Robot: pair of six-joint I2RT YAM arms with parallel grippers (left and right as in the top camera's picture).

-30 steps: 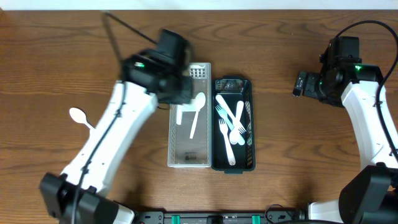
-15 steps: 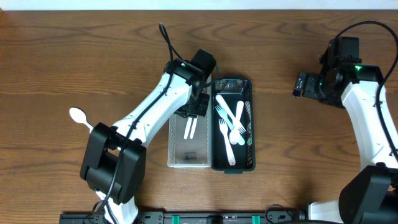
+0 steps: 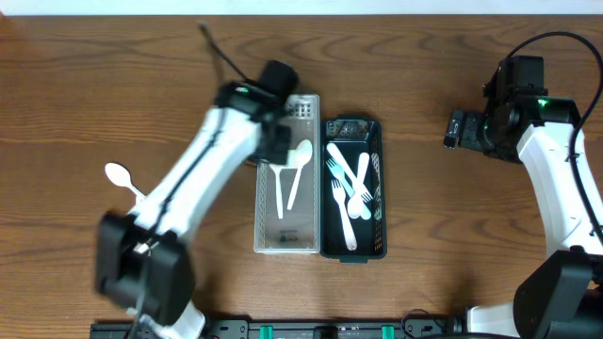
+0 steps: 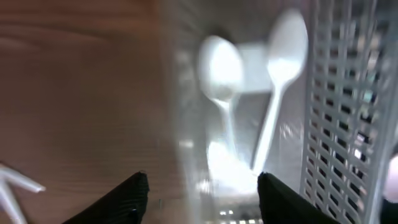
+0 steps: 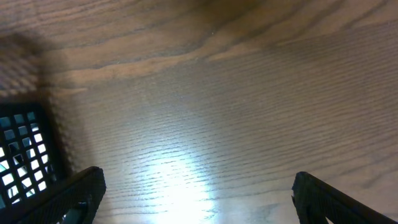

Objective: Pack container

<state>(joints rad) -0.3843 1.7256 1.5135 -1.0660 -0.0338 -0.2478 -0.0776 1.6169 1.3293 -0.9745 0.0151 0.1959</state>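
- Two long, narrow containers stand side by side in the middle of the wooden surface (image 3: 75,75), their long walls touching or nearly so.
- One is the clear container (image 3: 283,235), on the left. It is see-through plastic with a pale latticed wall at its far end and along the side next to its neighbour.
- One is the dark container (image 3: 382,202), on the right. It is close to black, with grid-pattern walls and a rounded rim.
- Two white plastic spoons lie inside the clear container: the shorter-looking spoon (image 3: 280,188) and the slanted spoon (image 3: 300,162). Their bowls point toward the far end, and in the left wrist view their handles draw together lower down.
- Several pieces of white cutlery (image 3: 350,193) lie crossed over one another in the dark container. Forks are among them. At least three pieces show, but the overlap hides the exact number.
- One loose spoon (image 3: 119,175), also white, lies on the bare surface well to the left of both containers.
- One left gripper (image 4: 202,180) hangs over the clear container with its fingers apart, holding nothing. The two spoons lie beneath it, and the arm looks blurred from overhead.
- One right gripper (image 5: 199,177) sits well off to the right over bare wood, its fingers spread wide and empty. A corner of the dark container shows at the left edge of its wrist view.
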